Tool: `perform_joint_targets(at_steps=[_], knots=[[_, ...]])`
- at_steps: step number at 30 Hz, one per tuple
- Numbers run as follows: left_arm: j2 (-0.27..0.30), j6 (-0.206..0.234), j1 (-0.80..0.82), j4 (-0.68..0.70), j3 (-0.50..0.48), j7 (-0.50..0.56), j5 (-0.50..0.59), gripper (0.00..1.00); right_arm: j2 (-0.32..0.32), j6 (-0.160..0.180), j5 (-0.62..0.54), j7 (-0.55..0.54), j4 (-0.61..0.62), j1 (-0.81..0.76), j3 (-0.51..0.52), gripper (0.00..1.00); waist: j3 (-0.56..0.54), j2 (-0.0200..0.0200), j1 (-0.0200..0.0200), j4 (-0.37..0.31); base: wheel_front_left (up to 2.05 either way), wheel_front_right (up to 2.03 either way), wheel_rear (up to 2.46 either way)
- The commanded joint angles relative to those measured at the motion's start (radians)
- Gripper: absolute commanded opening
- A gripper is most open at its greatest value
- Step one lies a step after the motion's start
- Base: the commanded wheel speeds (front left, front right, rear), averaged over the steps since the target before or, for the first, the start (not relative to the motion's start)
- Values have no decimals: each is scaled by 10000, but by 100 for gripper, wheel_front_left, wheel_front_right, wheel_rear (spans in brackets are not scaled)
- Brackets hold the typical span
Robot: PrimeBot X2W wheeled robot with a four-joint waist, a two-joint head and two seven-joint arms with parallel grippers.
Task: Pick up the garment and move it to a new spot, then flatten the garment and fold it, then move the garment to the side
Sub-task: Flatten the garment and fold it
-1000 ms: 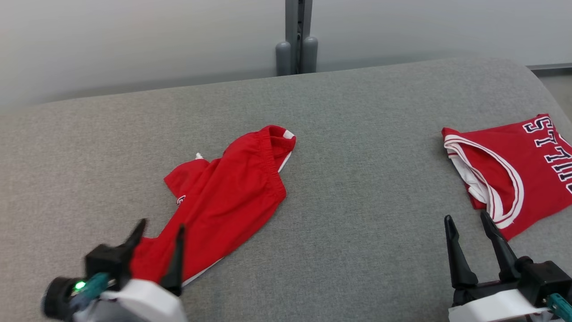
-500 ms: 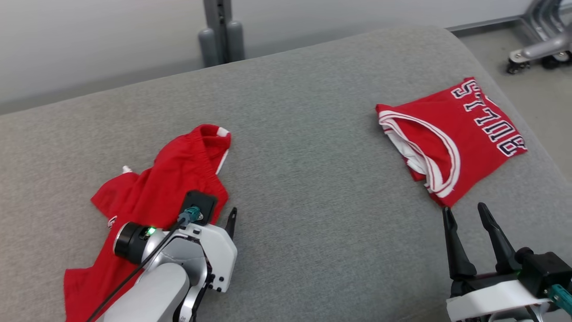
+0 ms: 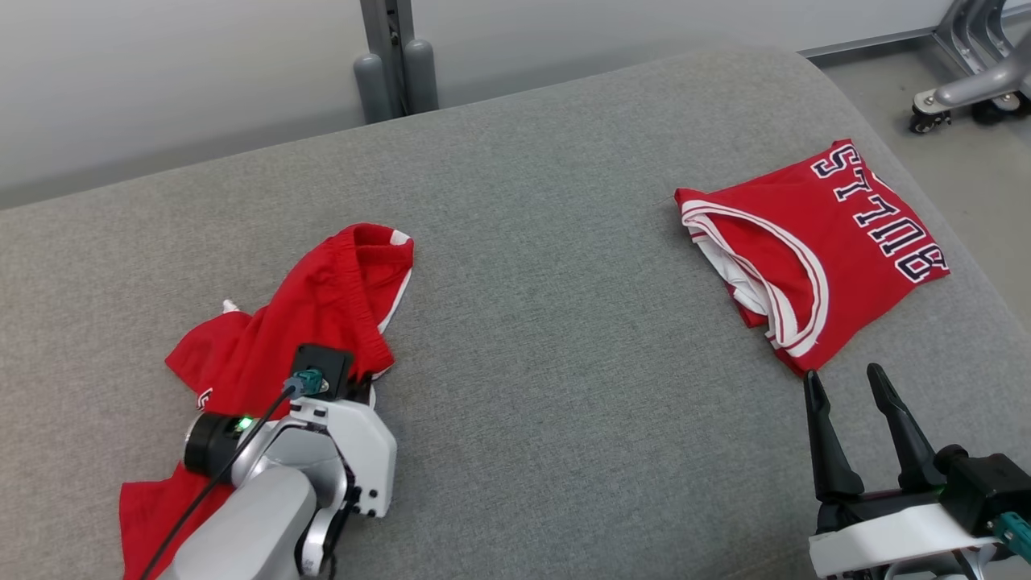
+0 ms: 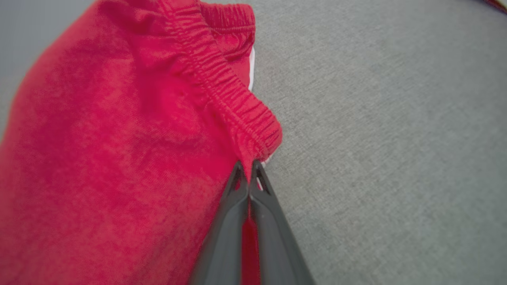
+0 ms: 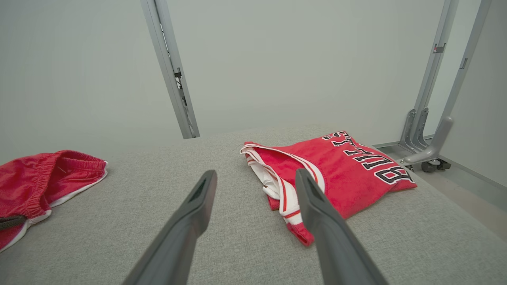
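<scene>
In the left end effector (image 4: 248,164) sits the shorts' (image 4: 119,158) waistband.

The red fabric shorts (image 3: 322,314) are a plain bright red, with a thin white edge along the hem and a white patch at the waistband; the folded red jersey (image 3: 838,234) has white bands with red stripes round its openings, a white inside, and dark letters outlined in white, black or perhaps navy; the soft woven grey surface (image 3: 564,338) is a flecked mid-grey; the left gripper (image 4: 248,168) and right gripper (image 3: 842,377) have dark grey fingers on white housings; the smooth pale wall (image 3: 161,72) is grey-white.
</scene>
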State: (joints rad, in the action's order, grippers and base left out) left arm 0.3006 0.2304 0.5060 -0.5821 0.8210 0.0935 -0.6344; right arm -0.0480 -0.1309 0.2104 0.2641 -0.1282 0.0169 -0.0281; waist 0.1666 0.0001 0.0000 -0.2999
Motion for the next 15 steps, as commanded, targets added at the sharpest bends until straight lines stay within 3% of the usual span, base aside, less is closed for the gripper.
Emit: perform_joint_targets(at_steps=[1,8,15], knots=[[-150,-149,173,55,-164,-155,-282,0,-55,2,-65,3,50,57,60,100,-38,-1,0,85,0,0,0],[-652,-1054,-61,1409,-374,-258,-1170,0,-55,2,-195,3,42,-138,132,100,-210,-1,0,265,0,0,0],[-495,-1762,-703,3984,169,1117,-2040,0,-53,2,-296,3,65,-117,142,100,-231,-1,0,295,0,0,0]])
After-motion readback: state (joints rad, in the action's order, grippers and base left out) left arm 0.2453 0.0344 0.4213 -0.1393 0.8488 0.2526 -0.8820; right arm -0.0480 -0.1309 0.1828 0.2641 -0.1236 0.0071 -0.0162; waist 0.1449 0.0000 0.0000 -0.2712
